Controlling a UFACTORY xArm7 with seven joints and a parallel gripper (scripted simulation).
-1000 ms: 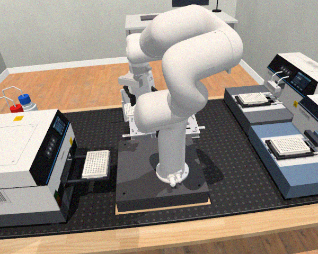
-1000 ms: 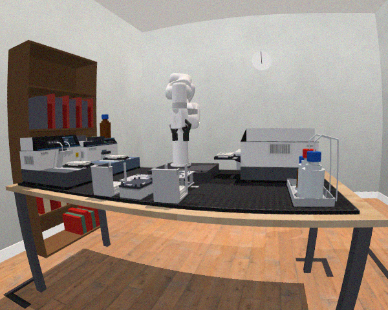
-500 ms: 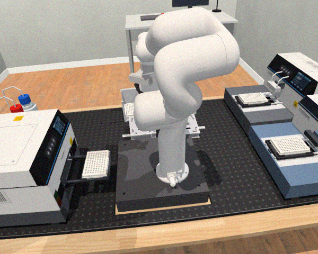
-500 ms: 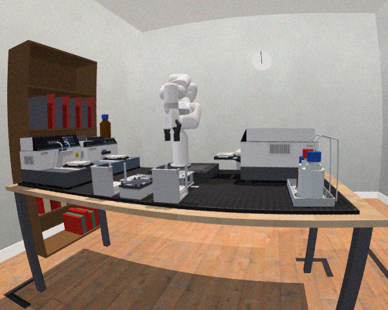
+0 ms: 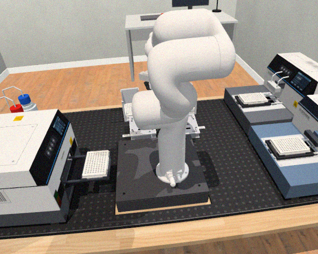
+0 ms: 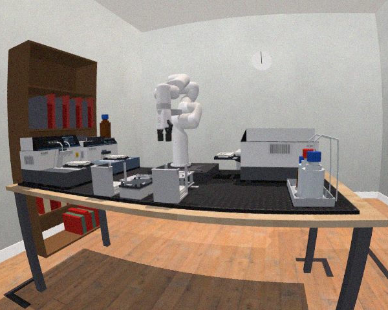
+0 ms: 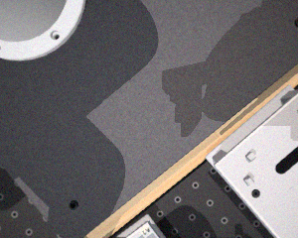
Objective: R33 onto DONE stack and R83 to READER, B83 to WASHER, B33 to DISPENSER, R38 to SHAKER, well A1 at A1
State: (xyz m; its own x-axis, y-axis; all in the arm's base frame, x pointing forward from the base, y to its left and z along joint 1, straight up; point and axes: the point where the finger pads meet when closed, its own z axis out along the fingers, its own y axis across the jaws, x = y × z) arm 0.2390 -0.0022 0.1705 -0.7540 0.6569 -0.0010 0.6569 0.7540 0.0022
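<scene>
My gripper is open and empty, high above the deck beside the arm's white column; in the top view the arm hides it. The wrist view shows no fingers, only their shadow on the dark base plinth, and the corner of a white slotted nest. One white well plate lies on the pull-out tray of the big white instrument at the left. A second plate sits on the grey instrument at the back right. A third plate sits on the blue instrument.
A white stack rack with a plate inside stands behind the arm; two racks show in the exterior view, with a white nest block between them. A bottle holder with capped bottles stands at the deck's end.
</scene>
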